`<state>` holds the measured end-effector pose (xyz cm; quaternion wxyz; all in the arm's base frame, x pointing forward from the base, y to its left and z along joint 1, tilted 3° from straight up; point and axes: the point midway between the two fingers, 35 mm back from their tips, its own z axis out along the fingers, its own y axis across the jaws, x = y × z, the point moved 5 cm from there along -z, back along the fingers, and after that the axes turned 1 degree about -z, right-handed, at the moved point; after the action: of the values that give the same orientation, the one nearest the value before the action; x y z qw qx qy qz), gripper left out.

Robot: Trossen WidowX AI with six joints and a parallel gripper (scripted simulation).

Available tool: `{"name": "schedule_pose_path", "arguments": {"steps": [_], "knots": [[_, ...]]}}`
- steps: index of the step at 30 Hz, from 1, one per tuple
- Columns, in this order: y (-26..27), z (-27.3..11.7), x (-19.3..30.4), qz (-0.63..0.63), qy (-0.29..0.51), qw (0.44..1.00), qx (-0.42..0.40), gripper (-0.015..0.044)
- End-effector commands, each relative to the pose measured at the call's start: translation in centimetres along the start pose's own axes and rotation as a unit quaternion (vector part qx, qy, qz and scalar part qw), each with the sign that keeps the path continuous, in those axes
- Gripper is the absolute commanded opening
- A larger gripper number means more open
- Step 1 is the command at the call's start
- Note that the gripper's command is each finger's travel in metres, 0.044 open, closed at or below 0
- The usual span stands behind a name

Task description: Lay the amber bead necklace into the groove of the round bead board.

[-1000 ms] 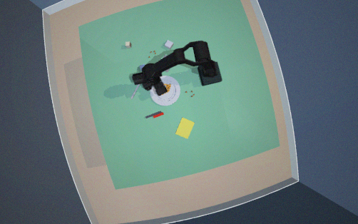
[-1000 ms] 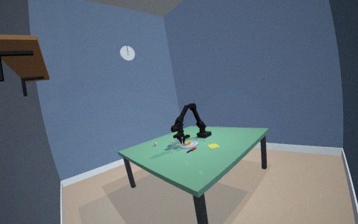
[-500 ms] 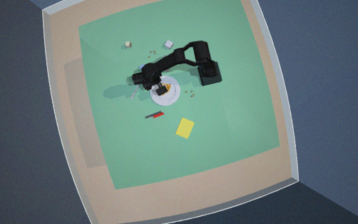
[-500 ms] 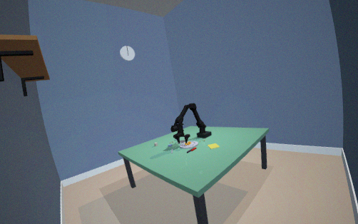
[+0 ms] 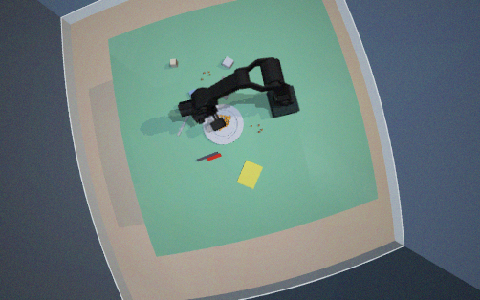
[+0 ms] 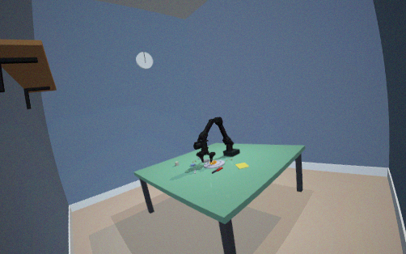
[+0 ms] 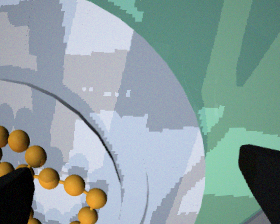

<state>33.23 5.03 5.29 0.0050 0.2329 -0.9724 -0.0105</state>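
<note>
The amber bead necklace lies bunched on the round, pale bead board. In the wrist view its visible beads lie inside the dark curved groove line, in folded rows, with none in the visible part of the groove. My gripper is open wide and empty, low over the board. In the wrist view the left finger covers some beads, and the right finger is beyond the board's rim. The rest of the necklace is cut off by the frame edge.
A yellow pad and a red and dark tool lie near the board. Small loose beads lie beside it. A white block, a beige block and a thin pale stick are also there.
</note>
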Motion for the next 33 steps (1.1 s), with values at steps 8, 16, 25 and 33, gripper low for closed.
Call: {"name": "schedule_pose_path", "arguments": {"steps": [8,16,25,33], "knots": [[0.1,0.0,0.0,-0.003,0.000,1.000,-0.003,0.0440],[0.6,-0.9,0.5,-0.025,0.000,1.000,-0.003,0.0361],[1.9,-2.5,1.7,-0.078,0.000,0.997,-0.004,0.0125],[1.8,-1.9,1.5,-0.075,-0.005,0.997,0.001,0.0120]]}}
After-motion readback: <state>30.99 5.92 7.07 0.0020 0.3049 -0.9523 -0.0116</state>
